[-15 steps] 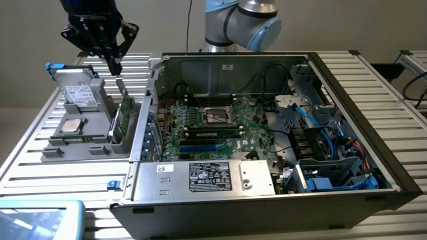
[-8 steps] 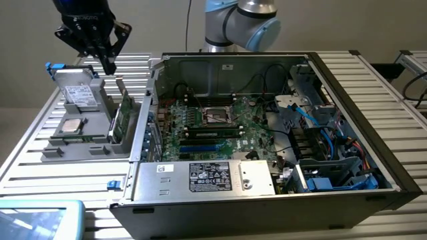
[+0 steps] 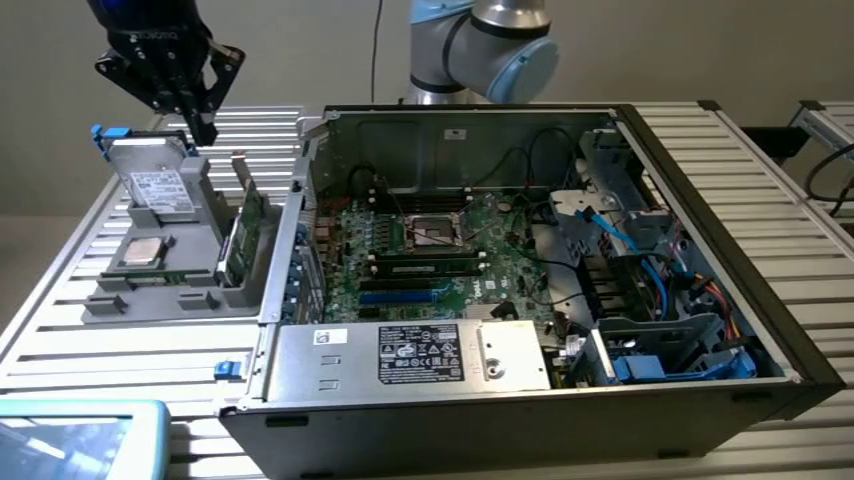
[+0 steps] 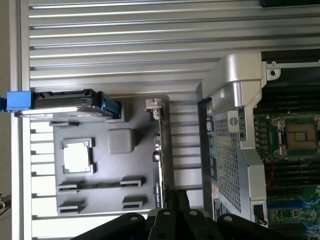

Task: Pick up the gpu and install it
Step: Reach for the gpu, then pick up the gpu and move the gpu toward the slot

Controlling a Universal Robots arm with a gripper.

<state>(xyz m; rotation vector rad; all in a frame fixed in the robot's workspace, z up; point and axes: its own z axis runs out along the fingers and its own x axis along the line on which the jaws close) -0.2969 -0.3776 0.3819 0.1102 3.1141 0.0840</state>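
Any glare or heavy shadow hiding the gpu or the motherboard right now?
Exterior view: even light, no glare on the gpu, motherboard lit, the case's drive-bay corner darker. Wrist view: the silver case flange glares bright; the gpu, edge-on, sits dim near the dark gripper.

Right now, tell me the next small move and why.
Probably open the fingers: the gripper hangs shut and empty above the gray holder, where the gpu stands on edge, not yet grasped.
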